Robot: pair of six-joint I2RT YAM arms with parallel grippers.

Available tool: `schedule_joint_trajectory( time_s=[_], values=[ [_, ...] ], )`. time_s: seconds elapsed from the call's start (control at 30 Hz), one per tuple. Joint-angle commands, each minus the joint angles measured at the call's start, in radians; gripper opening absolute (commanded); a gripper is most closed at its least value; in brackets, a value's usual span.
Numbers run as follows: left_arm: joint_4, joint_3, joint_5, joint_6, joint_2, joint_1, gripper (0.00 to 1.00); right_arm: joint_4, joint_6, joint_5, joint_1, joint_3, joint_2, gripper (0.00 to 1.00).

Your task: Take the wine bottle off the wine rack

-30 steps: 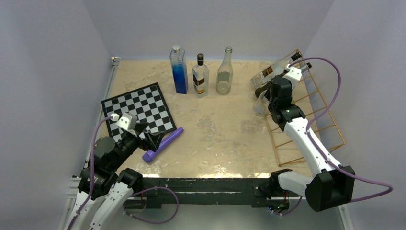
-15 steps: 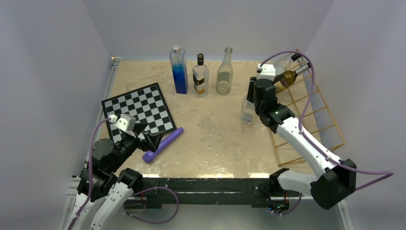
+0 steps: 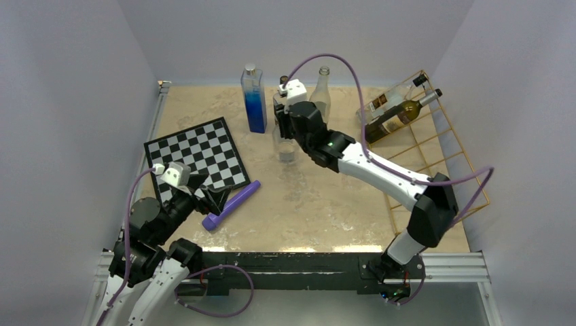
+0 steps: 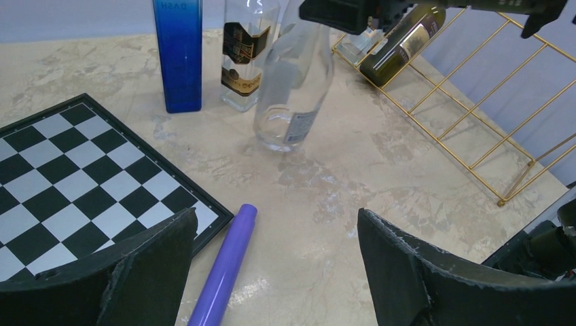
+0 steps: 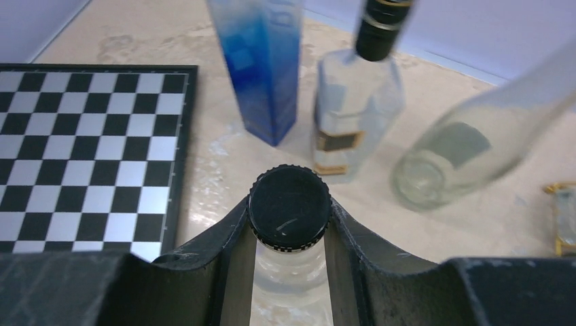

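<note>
My right gripper point(image 3: 288, 124) is shut on the neck of a clear wine bottle point(image 3: 286, 148) with a black cap point(image 5: 290, 206). It holds the bottle tilted over the table's middle back, just in front of the standing bottles and far left of the gold wire wine rack point(image 3: 445, 159). The bottle also shows in the left wrist view point(image 4: 295, 102), its base at or just above the table. A dark green bottle point(image 3: 397, 114) and a clear labelled bottle point(image 3: 386, 99) lie on the rack. My left gripper point(image 3: 210, 197) is open and empty beside a purple cylinder point(image 3: 232, 204).
A blue square bottle point(image 3: 254, 98), a labelled bottle point(image 5: 353, 102) partly hidden behind my right wrist, and a clear empty bottle point(image 3: 319, 102) stand at the back. A chessboard point(image 3: 197, 157) lies at the left. Walls close in on both sides.
My right arm has carried the clear bottle from the rack leftwards across the table to the row of standing bottles. The left arm has not moved.
</note>
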Motion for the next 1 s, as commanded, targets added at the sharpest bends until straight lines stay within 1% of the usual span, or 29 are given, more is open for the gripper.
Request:
schedule_joint_trajectory(
  time_s=[0.0, 0.13, 0.37, 0.53, 0.6, 0.63, 0.7, 0.73, 0.77, 0.83, 0.9, 0.97],
  values=[
    [0.013, 0.019, -0.016, 0.014, -0.013, -0.007, 0.91, 0.253, -0.065, -0.065, 0.047, 0.206, 0.055, 0.0],
    [0.014, 0.018, -0.013, 0.014, -0.012, -0.006, 0.91, 0.266, -0.051, -0.131, 0.061, 0.291, 0.159, 0.0],
    [0.015, 0.018, -0.007, 0.014, -0.006, -0.007, 0.91, 0.249, -0.067, -0.151, 0.101, 0.42, 0.291, 0.0],
    [0.015, 0.018, -0.005, 0.014, -0.006, -0.007, 0.91, 0.237, -0.093, -0.136, 0.117, 0.445, 0.335, 0.0],
    [0.017, 0.017, -0.004, 0.014, -0.005, -0.007, 0.91, 0.236, -0.098, -0.13, 0.117, 0.442, 0.342, 0.03],
    [0.017, 0.017, -0.003, 0.014, -0.005, -0.007, 0.91, 0.234, -0.1, -0.127, 0.117, 0.442, 0.343, 0.08],
    [0.017, 0.017, -0.002, 0.014, -0.003, -0.006, 0.91, 0.23, -0.102, -0.116, 0.118, 0.441, 0.344, 0.21],
    [0.018, 0.016, -0.001, 0.014, -0.003, -0.007, 0.91, 0.228, -0.103, -0.113, 0.119, 0.44, 0.342, 0.3],
    [0.017, 0.018, -0.001, 0.014, -0.003, -0.007, 0.91, 0.228, -0.104, -0.107, 0.119, 0.439, 0.339, 0.41],
    [0.017, 0.017, -0.001, 0.014, -0.003, -0.007, 0.91, 0.226, -0.107, -0.105, 0.119, 0.439, 0.331, 0.55],
    [0.017, 0.017, -0.002, 0.014, -0.003, -0.007, 0.91, 0.223, -0.11, -0.103, 0.119, 0.437, 0.315, 0.65],
    [0.017, 0.018, -0.002, 0.014, -0.003, -0.007, 0.91, 0.222, -0.108, -0.097, 0.119, 0.423, 0.288, 0.7]
  ],
)
